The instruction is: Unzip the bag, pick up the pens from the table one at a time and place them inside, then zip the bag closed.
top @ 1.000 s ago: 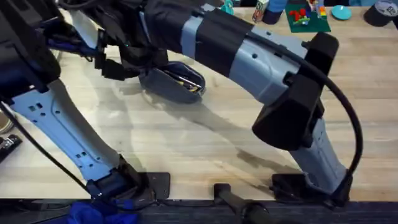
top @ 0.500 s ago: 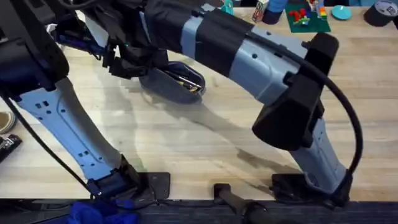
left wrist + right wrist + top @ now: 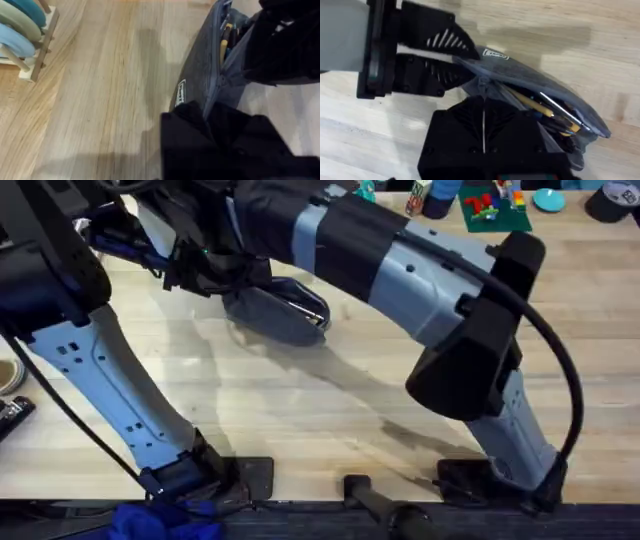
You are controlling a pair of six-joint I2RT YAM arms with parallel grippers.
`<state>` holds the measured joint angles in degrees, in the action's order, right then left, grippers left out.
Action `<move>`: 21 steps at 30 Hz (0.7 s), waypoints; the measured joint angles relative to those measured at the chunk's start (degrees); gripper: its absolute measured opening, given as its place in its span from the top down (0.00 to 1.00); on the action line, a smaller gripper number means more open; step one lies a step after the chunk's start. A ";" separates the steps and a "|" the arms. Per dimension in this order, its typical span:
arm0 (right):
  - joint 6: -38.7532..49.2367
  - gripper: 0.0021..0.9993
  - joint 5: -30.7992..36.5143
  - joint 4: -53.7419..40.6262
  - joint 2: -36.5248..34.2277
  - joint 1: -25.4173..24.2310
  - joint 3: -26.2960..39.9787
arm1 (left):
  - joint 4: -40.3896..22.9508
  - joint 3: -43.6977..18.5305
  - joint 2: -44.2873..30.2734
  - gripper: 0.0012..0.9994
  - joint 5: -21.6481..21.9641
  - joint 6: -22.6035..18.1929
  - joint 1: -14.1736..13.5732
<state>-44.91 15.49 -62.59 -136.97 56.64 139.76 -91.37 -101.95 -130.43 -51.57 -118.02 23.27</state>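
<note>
The blue-grey bag (image 3: 272, 315) lies on the table (image 3: 300, 410) at the back left, its zipper partly open. Inside it I see a silver pen (image 3: 555, 106) beside a yellow pencil, and their tips (image 3: 223, 42) show through the slit in the left wrist view. My left gripper (image 3: 195, 275) is shut on the bag's labelled end (image 3: 181, 92). My right gripper (image 3: 483, 102) reaches across from the right and is shut on the zipper line near that same end. The right arm hides part of the bag from above.
A wooden rack with blue and green discs (image 3: 22, 30) stands to one side of the bag. A green plate with bricks (image 3: 495, 208) and a dark tape roll (image 3: 612, 200) sit at the back right. A tape roll (image 3: 8, 375) lies at the left edge.
The left gripper has shifted slightly toward the front and to the right and closed on the bag's end. From above, the bag's opening shows less of the yellow contents than before.
</note>
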 joint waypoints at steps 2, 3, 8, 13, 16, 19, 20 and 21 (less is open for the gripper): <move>0.00 0.97 0.10 0.05 0.01 -0.09 0.00 | 0.06 0.00 0.00 0.95 0.15 0.00 -0.11; 0.00 0.97 0.13 0.04 0.02 -0.13 0.00 | 0.09 0.00 0.00 0.96 0.17 0.00 -0.11; 0.02 0.97 0.15 0.03 0.01 -0.13 0.00 | 0.09 0.00 0.00 0.96 0.16 0.00 -0.11; 0.05 0.97 0.15 -0.36 0.02 -0.15 0.00 | 0.09 0.00 -0.02 0.96 0.17 0.00 -0.11; 0.20 0.97 0.17 -1.36 0.02 -0.17 0.00 | 0.07 0.00 -0.02 0.96 0.18 0.00 -0.11; 0.22 0.97 0.17 -2.59 0.02 -0.30 0.00 | 0.06 0.00 0.00 0.96 0.20 0.00 -0.11; 0.22 0.97 0.17 -3.08 0.01 -0.36 0.00 | 0.08 0.00 -0.01 0.96 0.20 0.00 -0.11; 0.22 0.97 0.17 -3.61 0.01 -0.44 0.01 | 0.07 0.00 -0.01 0.96 0.22 0.00 -0.11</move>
<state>-44.69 15.66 -66.19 -136.96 56.21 139.78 -91.31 -101.95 -130.44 -51.35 -118.02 23.16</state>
